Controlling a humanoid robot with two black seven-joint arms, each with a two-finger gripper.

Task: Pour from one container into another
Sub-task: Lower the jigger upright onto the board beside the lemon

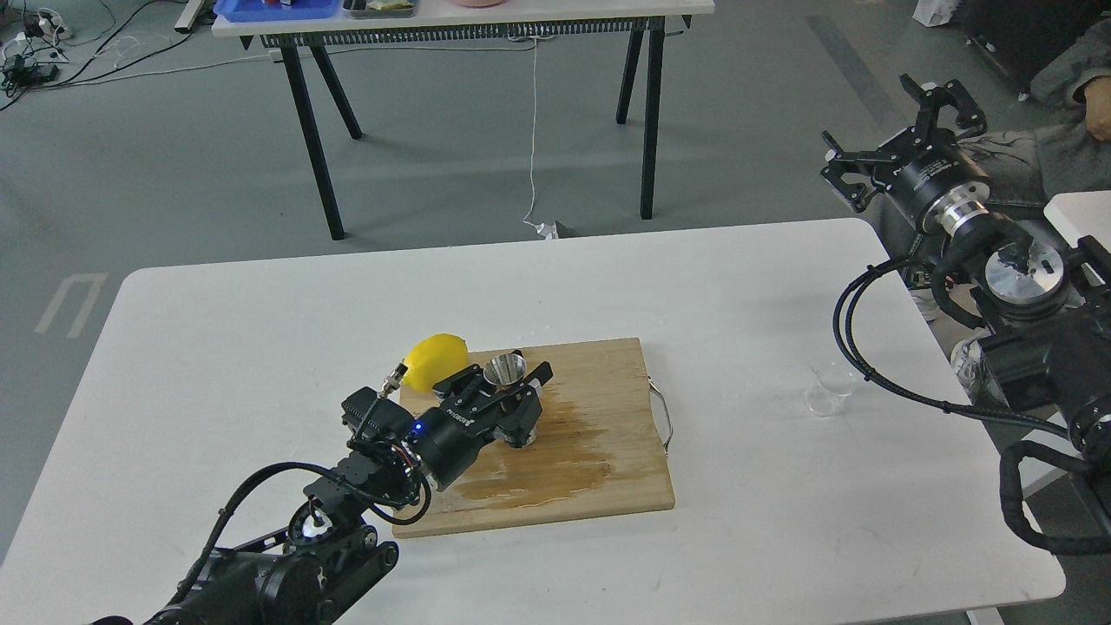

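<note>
The steel jigger (505,369) stands upright on the wooden cutting board (608,382), its open top facing up and its base touching the wood. My left gripper (502,384) is opening around the jigger, letting it go. The small clear glass cup (829,390) rests by itself on the white table (260,330) at the right, far from both grippers. My right gripper (896,130) hangs high beyond the table's far right corner, open and holding nothing.
A yellow lemon (437,360) lies against the board's far left corner, just left of the jigger. A wet patch (555,464) darkens the board's middle. The board's metal handle (665,418) sticks out on its right side. A black-legged table (469,17) stands behind.
</note>
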